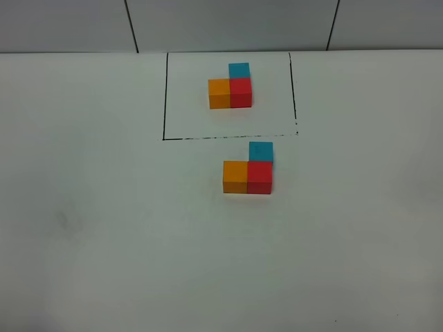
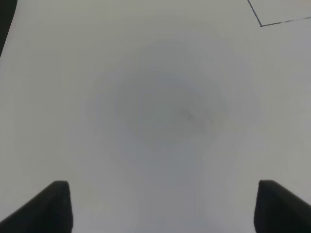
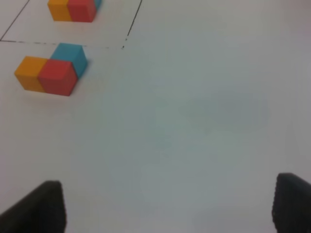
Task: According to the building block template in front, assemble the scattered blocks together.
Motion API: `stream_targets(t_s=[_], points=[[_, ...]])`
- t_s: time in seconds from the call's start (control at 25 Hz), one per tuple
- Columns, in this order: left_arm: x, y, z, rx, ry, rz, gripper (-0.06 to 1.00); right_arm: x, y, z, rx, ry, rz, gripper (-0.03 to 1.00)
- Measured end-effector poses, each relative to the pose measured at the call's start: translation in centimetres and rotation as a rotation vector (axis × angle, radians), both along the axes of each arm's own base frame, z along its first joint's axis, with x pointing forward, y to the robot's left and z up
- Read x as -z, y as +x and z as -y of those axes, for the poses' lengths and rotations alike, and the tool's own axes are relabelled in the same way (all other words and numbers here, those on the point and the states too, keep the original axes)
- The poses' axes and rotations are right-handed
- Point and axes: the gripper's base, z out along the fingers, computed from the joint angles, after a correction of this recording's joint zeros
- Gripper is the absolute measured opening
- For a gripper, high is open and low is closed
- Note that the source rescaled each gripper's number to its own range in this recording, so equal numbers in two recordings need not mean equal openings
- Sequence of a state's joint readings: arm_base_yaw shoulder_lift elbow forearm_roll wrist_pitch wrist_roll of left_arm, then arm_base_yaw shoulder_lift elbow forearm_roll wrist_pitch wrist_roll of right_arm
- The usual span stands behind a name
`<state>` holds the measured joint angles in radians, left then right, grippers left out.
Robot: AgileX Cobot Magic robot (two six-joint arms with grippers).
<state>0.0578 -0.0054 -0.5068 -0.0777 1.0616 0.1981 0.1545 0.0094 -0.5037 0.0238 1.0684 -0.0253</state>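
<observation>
The template sits inside a black-lined rectangle point(image 1: 164, 97): joined orange point(image 1: 219, 93), red point(image 1: 241, 91) and blue point(image 1: 239, 70) cubes in an L. Just in front of the frame, three unframed cubes stand joined in the same L: orange point(image 1: 235, 176), red point(image 1: 259, 176), blue point(image 1: 261, 151). They also show in the right wrist view: orange point(image 3: 30, 73), red point(image 3: 57, 76), blue point(image 3: 70, 54). Neither gripper shows in the exterior view. My left gripper point(image 2: 163, 206) is open over bare table. My right gripper point(image 3: 167, 208) is open, well away from the cubes.
The white table point(image 1: 104, 228) stretches around the cubes. A grey wall with dark seams point(image 1: 131, 26) runs along the table's far edge. One corner of the black frame point(image 2: 261, 24) shows in the left wrist view.
</observation>
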Motion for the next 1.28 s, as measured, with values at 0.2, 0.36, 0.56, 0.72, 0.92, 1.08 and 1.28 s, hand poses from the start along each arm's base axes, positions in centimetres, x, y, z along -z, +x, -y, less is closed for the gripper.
stream_targets(t_s=[0.2, 0.36, 0.56, 0.72, 0.92, 1.08, 1.28], points=[[0.00, 0.00, 0.00, -0.011, -0.017, 0.000, 0.74, 0.00, 0.00, 0.00, 0.000, 0.000, 0.000, 0.73], [0.00, 0.00, 0.00, -0.015, -0.023, -0.001, 0.74, 0.00, 0.00, 0.00, 0.000, 0.001, 0.000, 0.73], [0.00, 0.00, 0.00, -0.019, -0.030, -0.001, 0.74, 0.00, 0.00, 0.00, 0.000, 0.001, 0.000, 0.73], [0.00, 0.00, 0.00, -0.022, -0.035, -0.001, 0.74, 0.00, 0.00, 0.00, 0.000, 0.001, 0.000, 0.73], [0.01, 0.00, -0.09, -0.043, -0.049, -0.002, 0.74, 0.00, 0.00, 0.00, 0.000, 0.001, 0.000, 0.73], [0.01, 0.00, -0.20, -0.062, -0.056, -0.002, 0.74, 0.00, 0.00, 0.00, 0.000, 0.001, 0.000, 0.73], [0.01, 0.00, -0.22, -0.065, -0.058, -0.002, 0.74, 0.00, 0.00, 0.00, 0.000, 0.001, 0.000, 0.73]])
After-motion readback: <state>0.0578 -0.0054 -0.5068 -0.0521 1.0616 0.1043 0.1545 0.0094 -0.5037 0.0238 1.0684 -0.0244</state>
